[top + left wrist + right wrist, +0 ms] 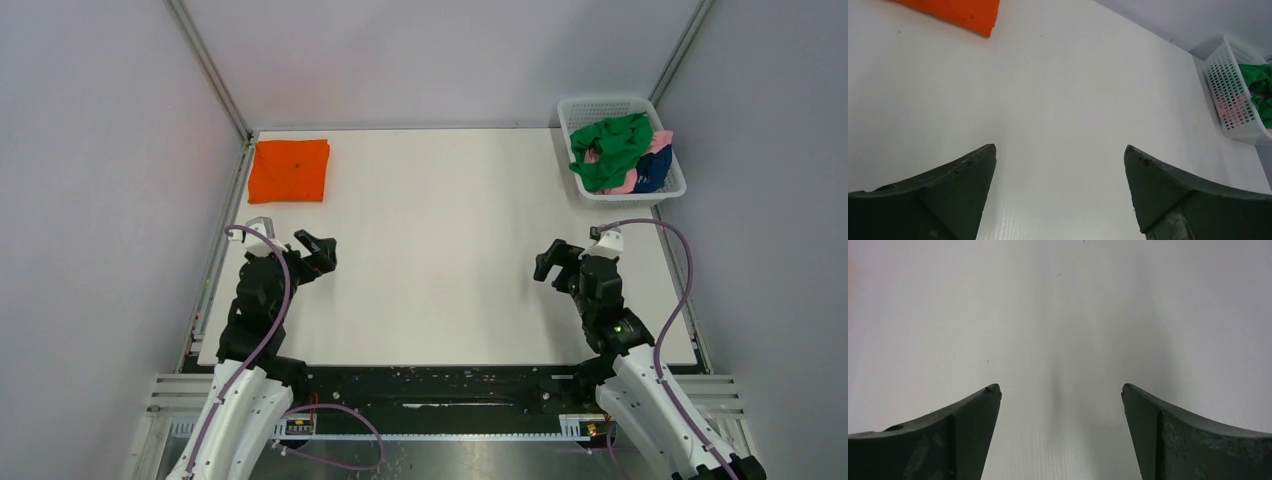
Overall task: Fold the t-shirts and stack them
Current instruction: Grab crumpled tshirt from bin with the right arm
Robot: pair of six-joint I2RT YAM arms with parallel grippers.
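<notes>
Left gripper (1060,147), right gripper (1060,386) gape; orange t-shirt (289,170) folded square.

The left arm (255,300) rose from the near edge of the table (440,200) at its left side, elbow bent, wrist turned inward toward the table's middle. The left gripper (322,250) was spread wide, its dark fingers (963,175) well apart over the table's surface. The right arm (610,310) mirrored it from the table's near right side, wrist angled inward. The right gripper (548,262) gaped equally wide and empty. Both hovered well above the table, not touching it.
</notes>
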